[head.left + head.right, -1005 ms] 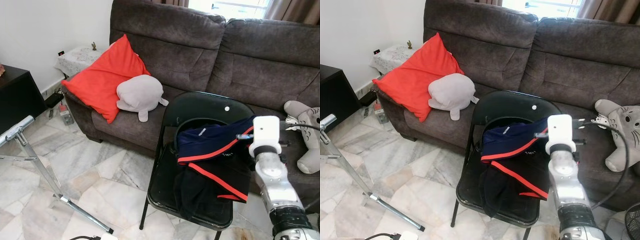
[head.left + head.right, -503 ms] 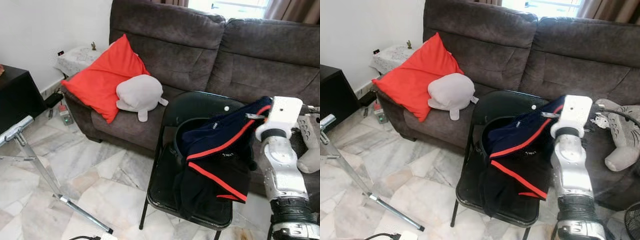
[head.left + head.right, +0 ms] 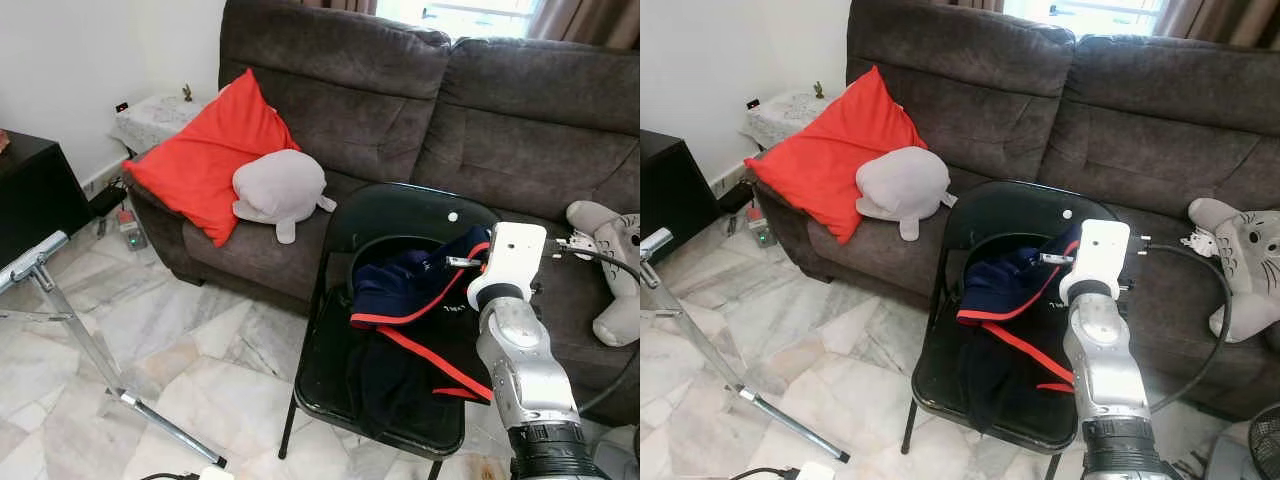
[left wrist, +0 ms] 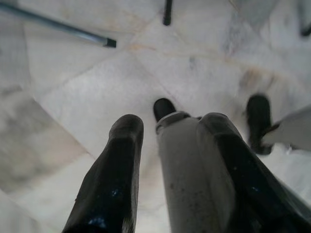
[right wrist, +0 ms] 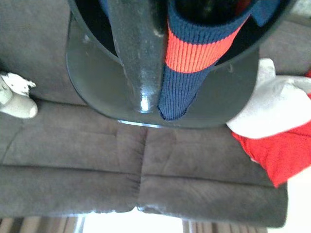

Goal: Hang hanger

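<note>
Nearest, the left gripper (image 4: 165,160) hangs over the marble floor (image 4: 73,73), fingers slightly apart, holding nothing. On the black folding chair (image 3: 390,215), the right gripper (image 5: 160,58) is clamped on the ribbed collar of a navy garment with red trim (image 3: 415,285), lifting it off the seat; no hanger can be made out. Beyond stands a brown sofa (image 3: 440,90) with a red cushion (image 3: 205,160), grey plush (image 3: 280,190) and, far right, a plush toy (image 3: 610,255).
</note>
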### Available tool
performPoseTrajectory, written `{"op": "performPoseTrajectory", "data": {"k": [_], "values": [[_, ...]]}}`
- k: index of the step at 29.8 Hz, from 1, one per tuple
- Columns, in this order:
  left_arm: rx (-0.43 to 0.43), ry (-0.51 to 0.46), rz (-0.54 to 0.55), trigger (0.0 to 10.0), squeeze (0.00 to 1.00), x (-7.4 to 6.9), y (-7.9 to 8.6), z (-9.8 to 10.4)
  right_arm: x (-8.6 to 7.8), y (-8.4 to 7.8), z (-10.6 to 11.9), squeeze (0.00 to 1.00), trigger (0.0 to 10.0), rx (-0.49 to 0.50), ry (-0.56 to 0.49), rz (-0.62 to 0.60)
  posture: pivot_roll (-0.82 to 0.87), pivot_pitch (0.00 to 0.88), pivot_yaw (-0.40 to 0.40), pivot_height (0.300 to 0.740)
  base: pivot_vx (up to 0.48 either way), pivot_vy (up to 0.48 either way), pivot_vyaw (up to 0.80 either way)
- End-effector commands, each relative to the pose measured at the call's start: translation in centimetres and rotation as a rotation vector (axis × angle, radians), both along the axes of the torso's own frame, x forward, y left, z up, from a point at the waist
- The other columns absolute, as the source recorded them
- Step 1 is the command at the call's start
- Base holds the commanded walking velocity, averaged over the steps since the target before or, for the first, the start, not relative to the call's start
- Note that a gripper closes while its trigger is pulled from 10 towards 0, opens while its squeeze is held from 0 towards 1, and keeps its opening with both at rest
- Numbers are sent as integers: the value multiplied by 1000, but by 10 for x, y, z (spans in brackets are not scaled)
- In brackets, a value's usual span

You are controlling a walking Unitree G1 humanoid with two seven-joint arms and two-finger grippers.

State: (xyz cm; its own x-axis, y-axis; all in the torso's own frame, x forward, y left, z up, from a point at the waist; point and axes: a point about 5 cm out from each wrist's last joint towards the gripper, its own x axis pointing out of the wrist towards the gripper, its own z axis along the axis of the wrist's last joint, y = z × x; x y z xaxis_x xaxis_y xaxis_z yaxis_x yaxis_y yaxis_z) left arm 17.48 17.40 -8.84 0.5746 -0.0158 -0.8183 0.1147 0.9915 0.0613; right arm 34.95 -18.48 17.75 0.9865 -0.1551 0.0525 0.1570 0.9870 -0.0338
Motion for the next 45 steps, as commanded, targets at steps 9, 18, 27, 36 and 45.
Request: {"op": "performPoseTrajectory", "data": {"k": [9,18,27,36,45], "values": [[-87,-90,111,10000,0,-4,-1,1,0,10,7,0,10000,-1,-23,43,3,52,-12,740,0,0,0],[-25,-204,94,10000,0,11,38,17,-2,12,6,0,10000,-32,-25,65,-2,40,-11,740,0,0,0],[-30,-164,62,10000,0,8,31,13,-1,16,15,0,10000,-90,-76,68,-10,18,-8,740,0,0,483],[-24,-140,52,10000,0,4,33,11,-3,17,14,0,10000,-166,-83,73,-10,4,-1,740,0,0,795],[-20,-109,45,10000,0,-1,34,8,-5,35,24,0,10000,-265,-163,164,-9,2,-1,740,0,0,798]]}}
